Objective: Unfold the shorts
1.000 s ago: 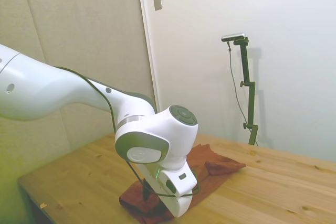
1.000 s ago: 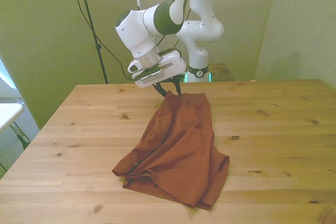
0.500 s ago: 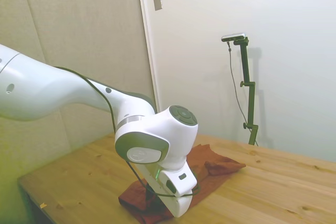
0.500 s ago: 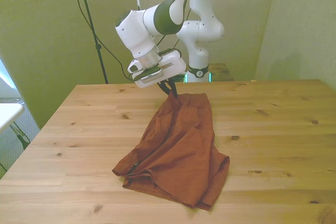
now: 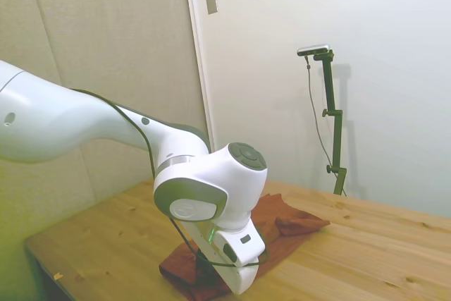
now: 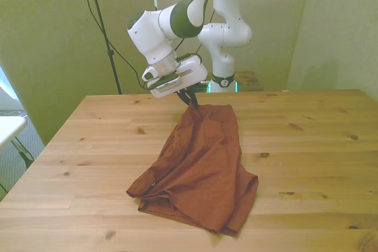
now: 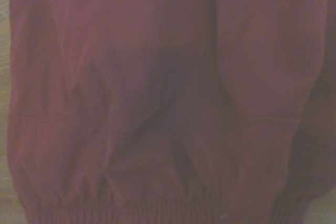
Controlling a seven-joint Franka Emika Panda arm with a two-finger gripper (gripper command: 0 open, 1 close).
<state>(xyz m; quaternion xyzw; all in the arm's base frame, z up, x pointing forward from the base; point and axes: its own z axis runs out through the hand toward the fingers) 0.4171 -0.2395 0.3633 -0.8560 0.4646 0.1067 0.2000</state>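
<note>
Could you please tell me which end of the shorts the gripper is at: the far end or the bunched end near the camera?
The far end: the gripper meets the shorts at their narrow far edge, while the rumpled near end lies untouched on the table.

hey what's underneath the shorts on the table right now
Only the wooden table shows around the shorts, which lie rumpled and folded. Anything beneath the cloth is covered.

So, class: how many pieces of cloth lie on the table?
1: the shorts, crumpled mid-table, their far edge at the tool. Nothing else shows, though folds could hide something.
</note>
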